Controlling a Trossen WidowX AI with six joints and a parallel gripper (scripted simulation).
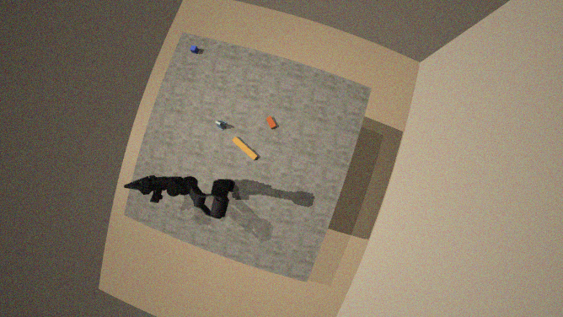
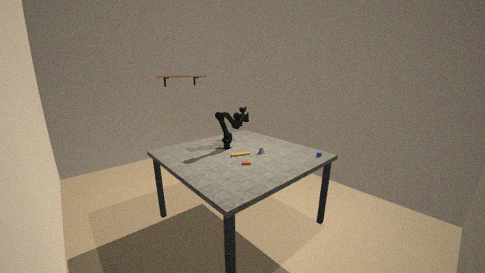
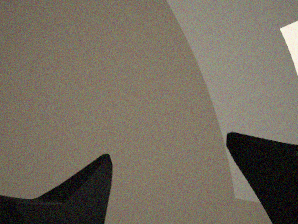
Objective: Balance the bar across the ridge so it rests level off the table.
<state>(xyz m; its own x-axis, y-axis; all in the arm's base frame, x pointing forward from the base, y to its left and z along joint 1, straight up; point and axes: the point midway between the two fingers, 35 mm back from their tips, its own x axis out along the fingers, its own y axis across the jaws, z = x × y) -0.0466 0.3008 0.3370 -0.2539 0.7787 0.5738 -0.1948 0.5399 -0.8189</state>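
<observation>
The black parallel-jaw gripper is raised above the grey table, its fingers spread wide apart with nothing between them. Well apart from it, the long yellow-orange rectangular bar lies on the tabletop, between the black arm and a short orange-red block. Near one end of the bar stands a small grey-blue piece, and a small blue block sits near a table corner.

Black, chunky-jointed arm, pointed tool.
</observation>
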